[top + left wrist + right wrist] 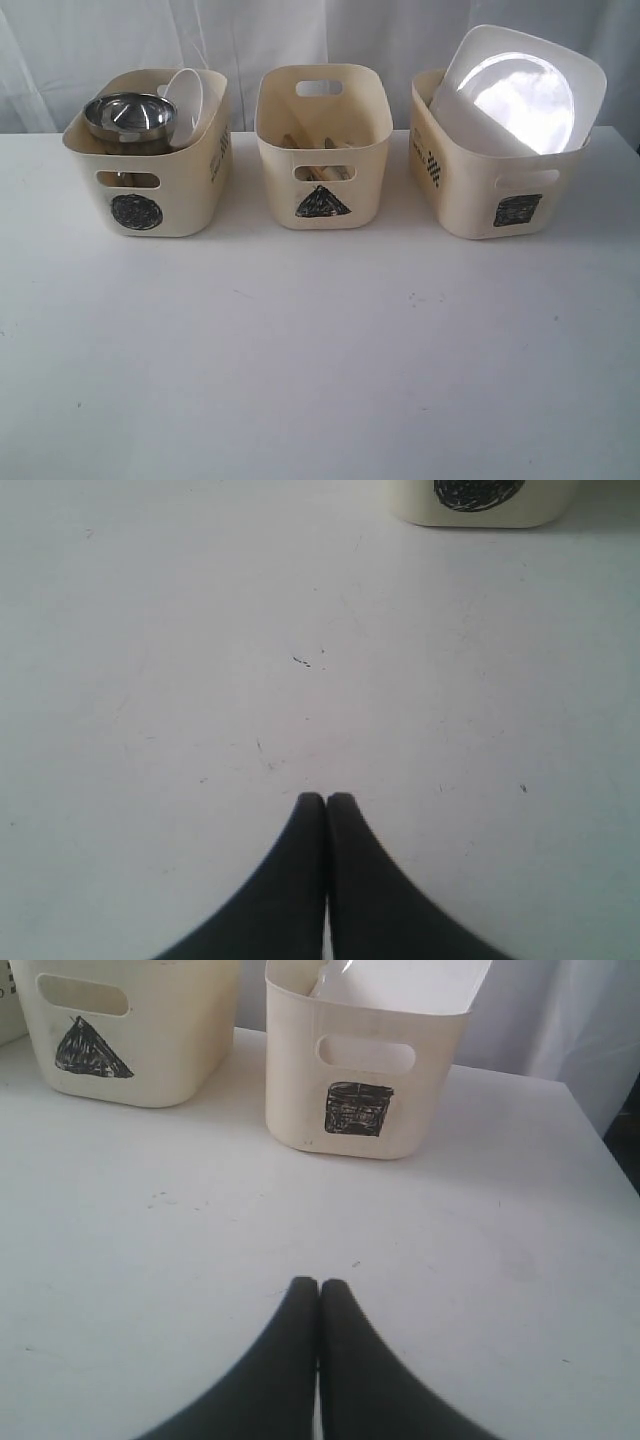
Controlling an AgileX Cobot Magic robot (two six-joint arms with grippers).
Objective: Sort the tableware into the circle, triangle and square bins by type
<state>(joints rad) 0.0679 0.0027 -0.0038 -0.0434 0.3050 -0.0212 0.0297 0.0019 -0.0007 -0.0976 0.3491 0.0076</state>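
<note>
Three cream bins stand in a row at the back of the white table. The circle bin (190,185) on the left holds the shiny steel bowl (130,115) and the small white bowl (186,100). Wooden chopsticks (300,142) and other cutlery show dimly inside the middle triangle bin (323,170). The large white plate (520,90) leans in the square bin (480,200) on the right. Mug, fork, knife and spoon are hidden. My left gripper (327,798) is shut and empty above bare table, short of the circle bin (480,505). My right gripper (319,1284) is shut and empty, facing the square bin (360,1090) and triangle bin (130,1040).
A white curtain (320,40) hangs behind the bins. The table's right edge (600,1150) runs close to the square bin. Neither arm shows in the exterior view.
</note>
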